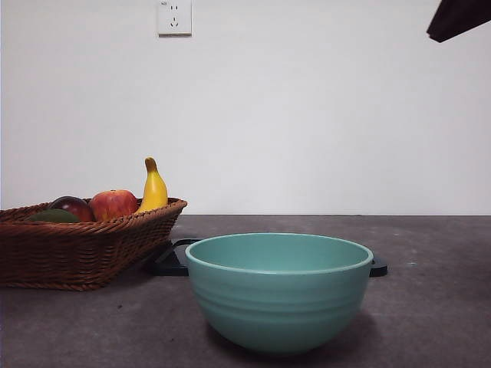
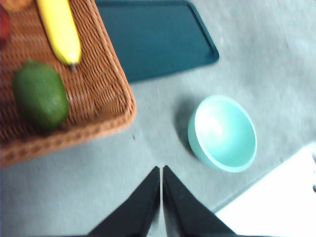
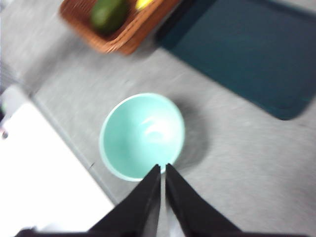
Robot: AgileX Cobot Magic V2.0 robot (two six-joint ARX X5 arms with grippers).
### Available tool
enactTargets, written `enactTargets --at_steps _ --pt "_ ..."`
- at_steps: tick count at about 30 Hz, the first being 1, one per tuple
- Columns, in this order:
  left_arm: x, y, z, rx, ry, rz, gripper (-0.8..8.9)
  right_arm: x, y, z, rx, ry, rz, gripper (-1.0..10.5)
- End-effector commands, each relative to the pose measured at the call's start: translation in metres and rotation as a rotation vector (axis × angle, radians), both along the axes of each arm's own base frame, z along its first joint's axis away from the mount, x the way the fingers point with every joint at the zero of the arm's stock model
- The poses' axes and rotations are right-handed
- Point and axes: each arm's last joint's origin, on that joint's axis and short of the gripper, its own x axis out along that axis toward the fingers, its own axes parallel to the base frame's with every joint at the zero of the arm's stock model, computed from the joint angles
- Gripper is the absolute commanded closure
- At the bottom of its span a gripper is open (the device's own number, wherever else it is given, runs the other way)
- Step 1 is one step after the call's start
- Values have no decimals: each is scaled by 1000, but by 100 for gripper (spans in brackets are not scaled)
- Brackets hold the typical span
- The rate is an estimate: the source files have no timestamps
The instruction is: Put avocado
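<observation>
Plain white wall with one socket up top, grey matte tabletop under everything, so a pretty bare setup. Starting over at 9 o'clock in the front view you've got one woven brown wicker basket (image 1: 77, 253) holding the fruit, probably just a staging spot so everything sits together within reach. Counting from the low camera: one dull olive-green oval avocado (image 1: 52, 217) tucked low at the basket's near-left, barely peeking over the rim, one dark red-purple round fruit (image 1: 73, 205) right behind it, one red apple (image 1: 113, 204), and one yellow banana (image 1: 153, 190) propped with its stem end up against the right wall of the basket. The left wrist view shows the avocado lying on its side on the weave, nothing touching it. Next along, one flat dark teal tray (image 1: 173, 261) lies behind the bowl, only its ends showing. Dead centre at 6 o'clock sits one pale mint-green ceramic bowl (image 1: 279, 291), empty, and my guess is it's parked up front as the drop spot. Both arms hang high and away: the left gripper (image 2: 161, 170) has its two black jaws pressed together on nothing, same deal for the right gripper (image 3: 162, 169) off to the right of the bowl. One black tip pokes in at 1 o'clock. Nothing grabbed yet, so the job looks unstarted.
</observation>
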Motion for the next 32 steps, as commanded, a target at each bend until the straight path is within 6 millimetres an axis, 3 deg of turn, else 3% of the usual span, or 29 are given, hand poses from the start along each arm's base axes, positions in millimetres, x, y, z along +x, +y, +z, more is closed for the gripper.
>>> enactTargets --at_steps 1,4,6,8,10,12,22,32 --pt "0 -2 4 10 -12 -33 805 0 6 3 -2 -16 47 939" --pt "-1 -2 4 11 -11 -40 804 -1 8 4 -1 -15 57 938" --pt "-1 -2 4 10 -12 -40 763 -1 8 4 0 -13 54 867" --pt "0 -2 4 10 -12 -39 572 -1 8 4 3 -8 49 643" --pt "0 -2 4 10 -11 -38 438 -1 8 4 4 -6 47 562" --pt "0 -2 4 8 -9 -35 365 -1 8 4 3 -6 47 557" --pt "10 -2 6 73 -36 31 377 -1 8 4 7 1 40 557" --pt "52 -9 11 222 -18 116 378 -1 8 4 7 1 40 557"
